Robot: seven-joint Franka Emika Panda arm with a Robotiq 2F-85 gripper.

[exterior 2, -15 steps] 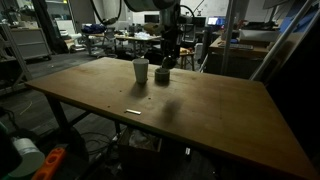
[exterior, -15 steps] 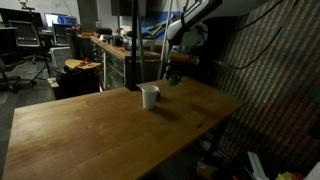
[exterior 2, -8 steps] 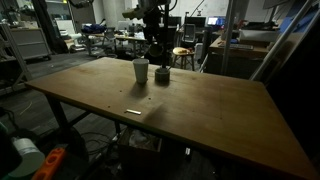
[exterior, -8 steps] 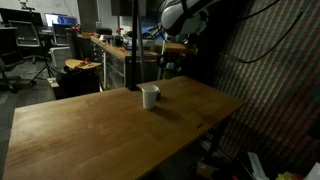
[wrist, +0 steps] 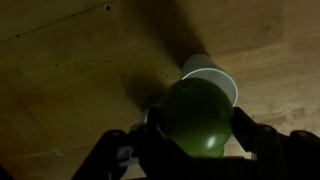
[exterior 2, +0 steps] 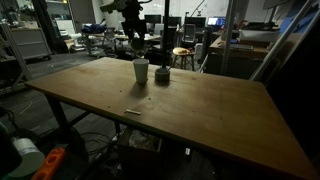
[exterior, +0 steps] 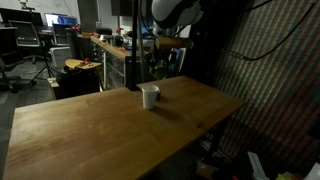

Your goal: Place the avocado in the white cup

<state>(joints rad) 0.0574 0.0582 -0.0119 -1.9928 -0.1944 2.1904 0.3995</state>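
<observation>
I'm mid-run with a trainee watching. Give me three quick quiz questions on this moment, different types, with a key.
1. True or false: the gripper is shut on the avocado.
2. In the wrist view, the white cup appears: A) right beyond the avocado, partly hidden by it; B) tipped over at the table's edge; C) nowhere.
3. Fill in: in an exterior view, a small dark object stands on the wooden table right beside the ____.

Key: 1 true. 2 A. 3 white cup.
</observation>
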